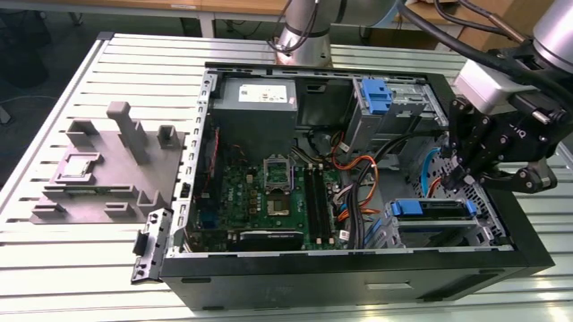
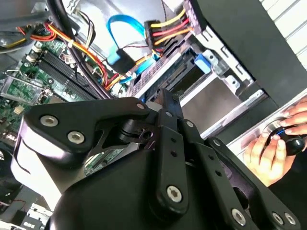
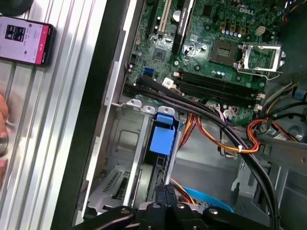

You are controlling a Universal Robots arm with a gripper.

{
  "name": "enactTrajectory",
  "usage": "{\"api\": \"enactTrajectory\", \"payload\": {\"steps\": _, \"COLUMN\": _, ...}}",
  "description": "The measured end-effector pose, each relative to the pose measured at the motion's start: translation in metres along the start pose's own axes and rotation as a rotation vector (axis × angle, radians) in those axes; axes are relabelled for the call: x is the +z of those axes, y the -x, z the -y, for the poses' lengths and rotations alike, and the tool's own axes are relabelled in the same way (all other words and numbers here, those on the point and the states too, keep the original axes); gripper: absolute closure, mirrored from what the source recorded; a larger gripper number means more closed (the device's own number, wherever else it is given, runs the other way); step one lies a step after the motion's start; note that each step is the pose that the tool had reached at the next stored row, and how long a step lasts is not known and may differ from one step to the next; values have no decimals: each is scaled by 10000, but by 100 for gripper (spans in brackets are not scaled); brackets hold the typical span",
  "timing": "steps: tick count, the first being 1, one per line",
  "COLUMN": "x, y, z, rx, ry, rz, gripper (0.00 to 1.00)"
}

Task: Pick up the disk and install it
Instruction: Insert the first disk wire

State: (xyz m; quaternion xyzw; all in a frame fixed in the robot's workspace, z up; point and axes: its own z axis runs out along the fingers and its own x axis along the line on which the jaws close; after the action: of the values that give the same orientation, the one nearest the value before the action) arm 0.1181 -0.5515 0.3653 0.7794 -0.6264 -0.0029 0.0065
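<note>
Gripper (image 2: 165, 97) up close, jaws pinched together on nothing we can see. The disk (image 1: 431, 213) looks seated, so we're finishing installation: press straight, avoiding the cables (image 3: 211, 114).

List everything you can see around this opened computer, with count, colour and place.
computer case: one, black, open, on the table
table: one, silver, slatted, under everything
holder block: one, grey, on the table, at the exterior view's left of the case
motherboard: one, green, inside the case
power supply: one, grey, inside the case beside the motherboard
plastic pieces: several, blue, on the drive bays
cables: several, orange, red, black and blue, inside the case
phone: one, black with pink screen, on the table
hands: two, a person's, on the table beside the case
gripper: one, black, over the drive bay lower in the exterior view
</note>
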Motion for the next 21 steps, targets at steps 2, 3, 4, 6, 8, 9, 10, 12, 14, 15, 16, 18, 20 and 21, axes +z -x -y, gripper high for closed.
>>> {"api": "enactTrajectory", "payload": {"steps": 2, "x": 2, "y": 29, "z": 21, "rx": 0, "ry": 10, "rz": -43, "gripper": 90}}
{"api": "enactTrajectory", "payload": {"steps": 3, "x": 2, "y": 39, "z": 24, "rx": 1, "ry": 13, "rz": -60, "gripper": 90}}
{"api": "enactTrajectory", "payload": {"steps": 4, "x": 3, "y": 44, "z": 25, "rx": 2, "ry": 18, "rz": -78, "gripper": 90}}
{"api": "enactTrajectory", "payload": {"steps": 6, "x": 3, "y": 44, "z": 25, "rx": 1, "ry": 18, "rz": -83, "gripper": 90}}
{"api": "enactTrajectory", "payload": {"steps": 8, "x": 2, "y": 44, "z": 26, "rx": 1, "ry": 19, "rz": -86, "gripper": 90}}
{"api": "enactTrajectory", "payload": {"steps": 9, "x": 2, "y": 44, "z": 26, "rx": 1, "ry": 19, "rz": -87, "gripper": 90}}
{"api": "enactTrajectory", "payload": {"steps": 10, "x": 2, "y": 44, "z": 25, "rx": 1, "ry": 19, "rz": -87, "gripper": 90}}
{"api": "enactTrajectory", "payload": {"steps": 12, "x": 3, "y": 44, "z": 24, "rx": -21, "ry": 10, "rz": -89, "gripper": 90}}
{"api": "enactTrajectory", "payload": {"steps": 14, "x": 3, "y": 45, "z": 23, "rx": -211, "ry": -10, "rz": -95, "gripper": 90}}
{"api": "enactTrajectory", "payload": {"steps": 15, "x": 3, "y": 45, "z": 23, "rx": -337, "ry": -27, "rz": -100, "gripper": 90}}
{"api": "enactTrajectory", "payload": {"steps": 16, "x": 3, "y": 45, "z": 23, "rx": -455, "ry": -50, "rz": -107, "gripper": 90}}
{"api": "enactTrajectory", "payload": {"steps": 18, "x": 4, "y": 45, "z": 24, "rx": -658, "ry": -61, "rz": -126, "gripper": 90}}
{"api": "enactTrajectory", "payload": {"steps": 20, "x": 2, "y": 48, "z": 24, "rx": -708, "ry": -56, "rz": -151, "gripper": 90}}
{"api": "enactTrajectory", "payload": {"steps": 21, "x": 2, "y": 55, "z": 26, "rx": -710, "ry": -56, "rz": -153, "gripper": 90}}
